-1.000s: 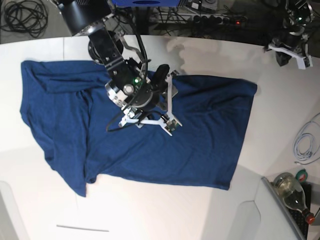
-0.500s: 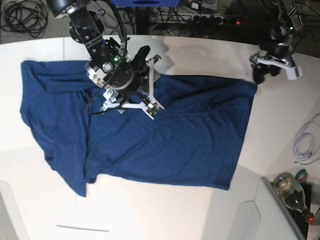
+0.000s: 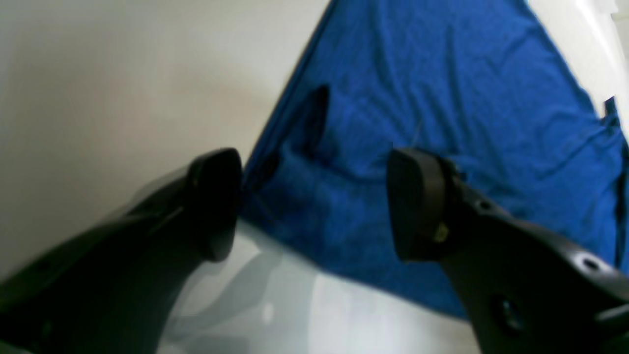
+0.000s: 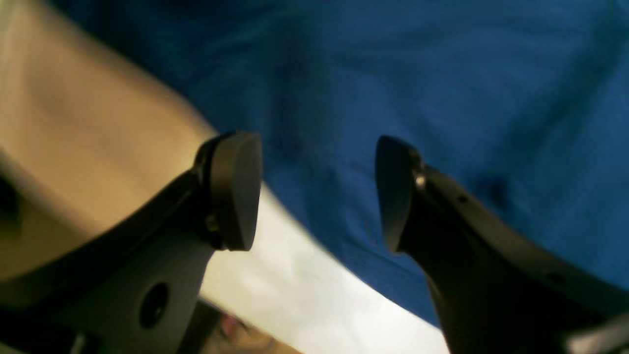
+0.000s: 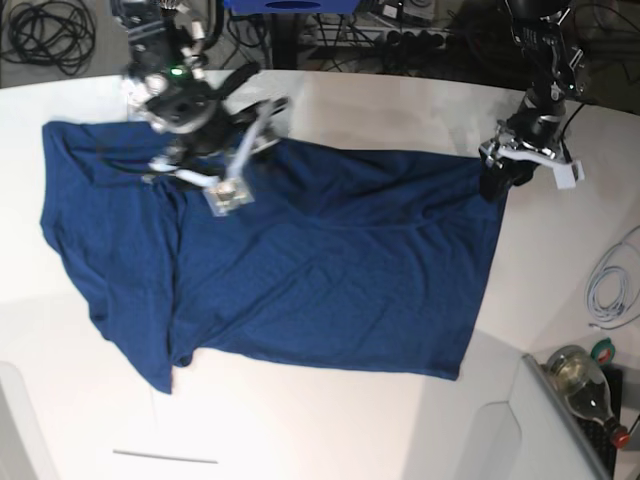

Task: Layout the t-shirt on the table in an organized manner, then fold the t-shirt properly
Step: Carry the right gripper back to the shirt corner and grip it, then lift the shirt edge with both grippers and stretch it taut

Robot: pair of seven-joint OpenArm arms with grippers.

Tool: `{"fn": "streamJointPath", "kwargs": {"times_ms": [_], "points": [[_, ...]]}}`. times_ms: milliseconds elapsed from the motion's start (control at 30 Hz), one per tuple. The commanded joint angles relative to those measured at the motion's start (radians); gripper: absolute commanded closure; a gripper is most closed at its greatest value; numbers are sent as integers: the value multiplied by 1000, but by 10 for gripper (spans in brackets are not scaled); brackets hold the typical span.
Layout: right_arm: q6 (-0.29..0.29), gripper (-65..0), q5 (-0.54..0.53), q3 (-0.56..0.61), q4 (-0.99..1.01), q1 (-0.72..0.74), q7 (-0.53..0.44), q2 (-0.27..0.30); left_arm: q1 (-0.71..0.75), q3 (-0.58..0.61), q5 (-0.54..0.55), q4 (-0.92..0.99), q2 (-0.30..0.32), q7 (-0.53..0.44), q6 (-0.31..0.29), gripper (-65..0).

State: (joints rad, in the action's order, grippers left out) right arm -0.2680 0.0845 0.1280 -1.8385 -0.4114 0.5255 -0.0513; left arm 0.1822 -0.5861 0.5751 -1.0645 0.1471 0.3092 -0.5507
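A coiled black cable bundle point(image 5: 45, 30) lies on the dark floor at top left; a looped white cable point(image 5: 612, 285) rests at the right edge; a clear glass bottle with red cap point(image 5: 588, 392) lies tilted at bottom right, beside a green tape roll point(image 5: 603, 350).

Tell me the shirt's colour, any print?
Plain dark blue shirt, no print; base view shows it best.

The desk point(image 5: 400, 110) is a broad, smooth white top with a curved far edge, beyond which the floor is dark. A thin seam line point(image 5: 165, 457) shows near its front edge. Spread over the middle lies the t-shirt point(image 5: 330, 270), dark navy, wrinkled, mostly flat, with its left part folded into loose creases. At the right edge a coil of pale cable point(image 5: 612, 285) rests on the white surface, well apart from the shirt.
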Motion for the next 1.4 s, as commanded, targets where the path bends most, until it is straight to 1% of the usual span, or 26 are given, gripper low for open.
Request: {"fn": "streamJointPath", "kwargs": {"times_ms": [0, 33, 100, 133, 167, 200, 267, 300, 333, 400, 500, 567, 733, 833, 933, 1033, 1167, 1300, 1367], "points": [[3, -350, -55, -74, -39, -20, -38, -28, -2, -1, -7, 7, 10, 14, 7, -420], [3, -351, -108, -158, -48, -33, -40, -46, -2, -1, -7, 10, 10, 14, 7, -372], [3, -353, -225, -330, -43, -44, -38, -58, -2, -1, -7, 10, 10, 14, 7, -222], [3, -353, -297, -420, -34, -54, -35, -60, 1, -1, -7, 10, 10, 14, 8, -135], [3, -353, -391, -517, -25, -67, -23, -61, 4, -1, -7, 10, 12, 14, 8, -59], [3, -353, -472, -594, -16, -73, -9, -61, 7, -1, -7, 10, 12, 14, 8, -2], [2, -353, -650, -762, 26, -76, 40, -57, 10, -7, -8, 10, 13, 14, 10, 0], [-1, -353, -728, -831, 56, -71, 71, -49, 10, -7, -8, 14, 15, 14, 10, 0], [-1, -353, -782, -879, 87, -68, 94, -34, 10, -2, -8, 17, 21, 14, 10, 0], [-1, -354, -869, -934, 164, -45, 141, 3, 10, 1, -8, 19, 33, 15, 10, 0], [-1, -354, -920, -939, 267, -36, 153, 51, 26, -1, -8, 7, 38, 15, 10, 0], [-3, -354, -928, -939, 311, -16, 153, 67, 38, -1, -8, -18, 39, 15, 10, 0], [-3, -354, -921, -943, 368, 13, 158, 67, 72, -1, -8, -76, 39, 15, 10, 0], [-3, -354, -921, -939, 382, 15, 153, 67, 86, -1, -8, -84, 39, 15, 10, 0], [-3, -353, -920, -947, 434, 47, 152, 69, 90, -2, -8, -85, 39, 15, 10, 0], [-3, -351, -926, -940, 501, 59, 152, 106, 90, -2, -8, -85, 39, 15, 10, 0], [-7, -350, -921, -945, 564, 87, 152, 113, 90, -2, -8, -85, 39, 15, 10, 0], [-90, -348, -920, -940, 589, 102, 150, 127, 90, -2, -8, -85, 39, 15, 10, 0], [-99, -348, -920, -940, 603, 104, 153, 129, 90, -1, -8, -85, 39, 15, 10, 0]]}}
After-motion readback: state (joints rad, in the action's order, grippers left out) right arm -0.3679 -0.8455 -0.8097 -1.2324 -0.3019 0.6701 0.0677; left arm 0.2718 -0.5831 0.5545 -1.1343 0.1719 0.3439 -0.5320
